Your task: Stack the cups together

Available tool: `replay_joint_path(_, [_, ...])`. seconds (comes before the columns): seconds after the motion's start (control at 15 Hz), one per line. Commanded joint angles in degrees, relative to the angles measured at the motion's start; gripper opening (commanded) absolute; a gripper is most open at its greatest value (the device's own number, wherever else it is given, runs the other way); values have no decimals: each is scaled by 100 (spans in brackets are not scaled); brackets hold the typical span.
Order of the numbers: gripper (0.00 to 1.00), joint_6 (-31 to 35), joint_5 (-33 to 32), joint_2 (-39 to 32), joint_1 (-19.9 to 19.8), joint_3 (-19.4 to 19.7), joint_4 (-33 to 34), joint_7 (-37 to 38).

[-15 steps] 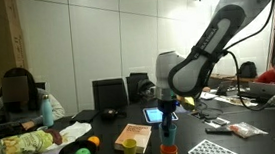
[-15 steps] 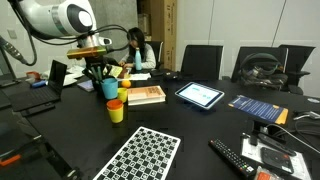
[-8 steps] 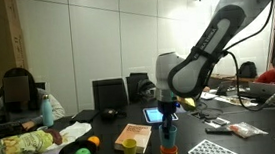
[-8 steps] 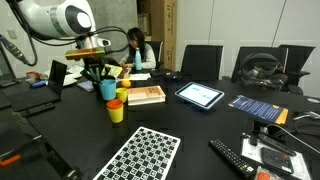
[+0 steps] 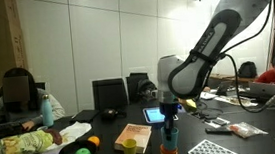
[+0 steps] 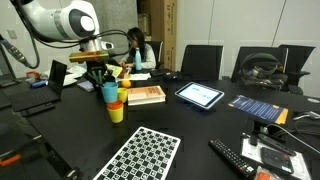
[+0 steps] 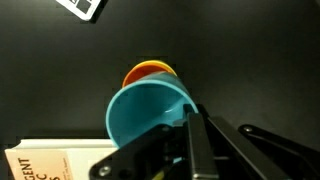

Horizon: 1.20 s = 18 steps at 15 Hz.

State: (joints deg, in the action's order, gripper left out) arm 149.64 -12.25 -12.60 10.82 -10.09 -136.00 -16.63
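gripper (image 7: 196, 124) pinched nearly closed on the rim of a small light blue plastic cup (image 7: 145, 112), with a small orange plastic cup (image 7: 150, 70) just beyond it.

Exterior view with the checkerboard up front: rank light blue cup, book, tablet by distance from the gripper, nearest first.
1. light blue cup: gripped by the gripper, hanging just below it.
2. book: lying flat, to the image right of the cup.
3. tablet: further to the image right, past the book.
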Motion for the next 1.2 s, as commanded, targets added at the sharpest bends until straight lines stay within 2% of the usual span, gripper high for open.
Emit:
replay_joint_path(0.0, [0,-38,166,-128,-94,-128,175,-266])
replay_joint_path(1.13, [1,20,-166,-393,-106,-20,462,-290])
